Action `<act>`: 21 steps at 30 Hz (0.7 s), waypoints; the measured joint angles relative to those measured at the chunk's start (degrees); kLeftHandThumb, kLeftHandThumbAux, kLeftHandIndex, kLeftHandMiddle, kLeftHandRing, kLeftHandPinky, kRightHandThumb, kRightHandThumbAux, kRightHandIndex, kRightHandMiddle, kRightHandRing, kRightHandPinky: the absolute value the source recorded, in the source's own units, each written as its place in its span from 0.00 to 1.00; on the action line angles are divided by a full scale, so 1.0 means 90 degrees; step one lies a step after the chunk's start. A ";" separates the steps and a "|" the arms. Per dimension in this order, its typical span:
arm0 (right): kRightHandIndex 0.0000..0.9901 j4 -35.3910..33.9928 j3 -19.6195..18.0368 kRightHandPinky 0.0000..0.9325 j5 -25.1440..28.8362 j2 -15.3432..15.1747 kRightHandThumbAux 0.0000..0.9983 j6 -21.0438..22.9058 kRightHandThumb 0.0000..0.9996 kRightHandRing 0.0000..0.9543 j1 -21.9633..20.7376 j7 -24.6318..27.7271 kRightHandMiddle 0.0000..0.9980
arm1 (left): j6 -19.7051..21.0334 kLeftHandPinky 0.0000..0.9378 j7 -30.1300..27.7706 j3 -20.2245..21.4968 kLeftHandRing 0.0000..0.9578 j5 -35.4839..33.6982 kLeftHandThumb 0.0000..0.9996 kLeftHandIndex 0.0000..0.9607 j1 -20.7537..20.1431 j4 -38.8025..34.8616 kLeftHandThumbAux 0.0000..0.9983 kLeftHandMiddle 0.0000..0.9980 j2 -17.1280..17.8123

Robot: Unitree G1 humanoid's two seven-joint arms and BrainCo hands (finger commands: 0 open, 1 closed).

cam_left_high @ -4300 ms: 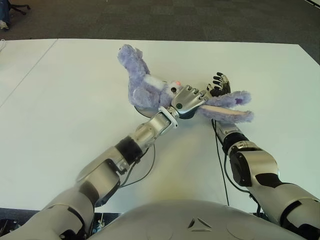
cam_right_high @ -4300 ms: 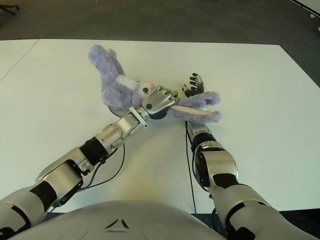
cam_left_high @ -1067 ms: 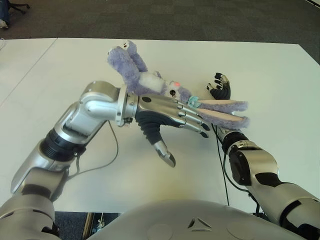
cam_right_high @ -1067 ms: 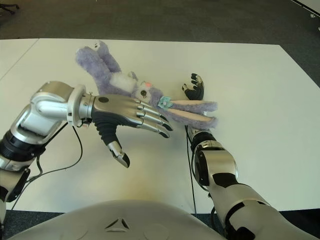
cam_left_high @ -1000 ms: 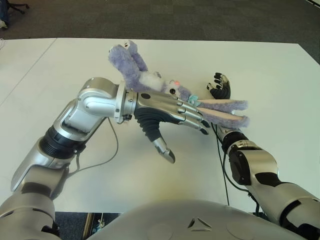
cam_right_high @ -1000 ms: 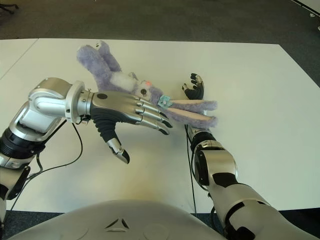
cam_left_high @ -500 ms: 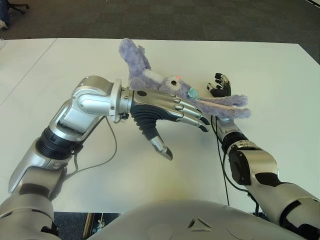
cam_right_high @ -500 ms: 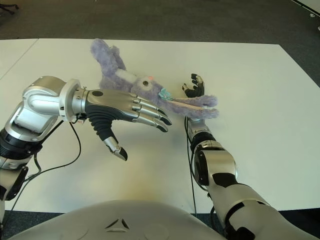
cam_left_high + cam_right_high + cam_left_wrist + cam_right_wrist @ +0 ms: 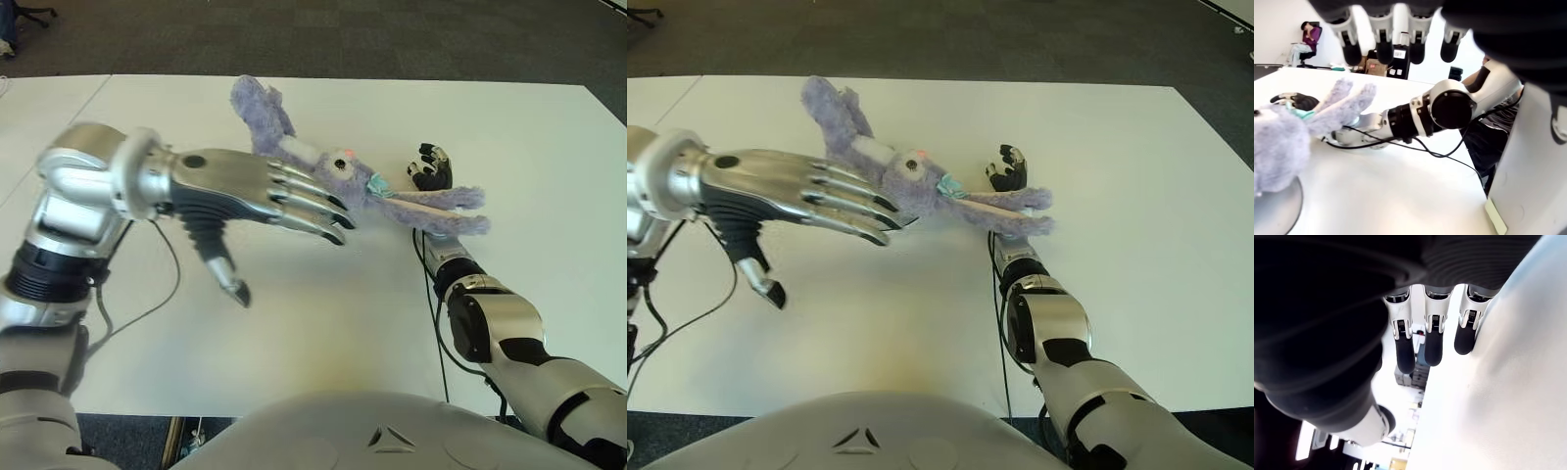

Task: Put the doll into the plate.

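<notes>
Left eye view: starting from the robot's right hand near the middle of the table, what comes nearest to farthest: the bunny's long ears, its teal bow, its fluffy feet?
From the right hand:
1. Long ears: just on the robot's side of the hand, lying over its wrist.
2. Teal bow: to the hand's left, at the doll's head.
3. Fluffy feet: farthest, at the doll's far left end.

The left hand hovers open, holding nothing.

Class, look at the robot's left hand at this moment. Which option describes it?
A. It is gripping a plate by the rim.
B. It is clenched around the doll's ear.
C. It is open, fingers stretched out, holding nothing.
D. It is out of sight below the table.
C: the left hand hangs above the white table with fingers extended and empty, while the purple doll lies just beyond its fingertips, ungrasped.
</notes>
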 measured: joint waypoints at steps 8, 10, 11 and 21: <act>0.22 -0.0005 -0.0002 0.17 -0.0001 0.0000 0.87 0.0000 0.58 0.19 -0.0005 -0.0001 0.22 | -0.0242 0.01 -0.1561 0.0435 0.00 -0.2123 0.20 0.00 -0.0493 0.1562 0.43 0.00 -0.0153; 0.23 -0.0003 -0.0006 0.16 0.0000 0.0016 0.87 0.0000 0.59 0.18 -0.0005 0.0014 0.22 | -0.0113 0.00 -0.1593 0.0490 0.00 -0.2686 0.20 0.00 -0.0617 0.1830 0.43 0.00 -0.0185; 0.23 -0.0001 -0.0010 0.16 0.0003 0.0024 0.87 0.0000 0.59 0.18 -0.0004 0.0026 0.22 | -0.0063 0.00 -0.1610 0.0506 0.00 -0.2910 0.20 0.00 -0.0658 0.1935 0.43 0.00 -0.0185; 0.23 0.0003 -0.0053 0.17 0.0038 0.0029 0.87 0.0000 0.60 0.19 0.0003 0.0074 0.22 | 0.0014 0.00 -0.1626 0.0467 0.00 -0.3900 0.20 0.00 -0.0826 0.2431 0.43 0.00 -0.0149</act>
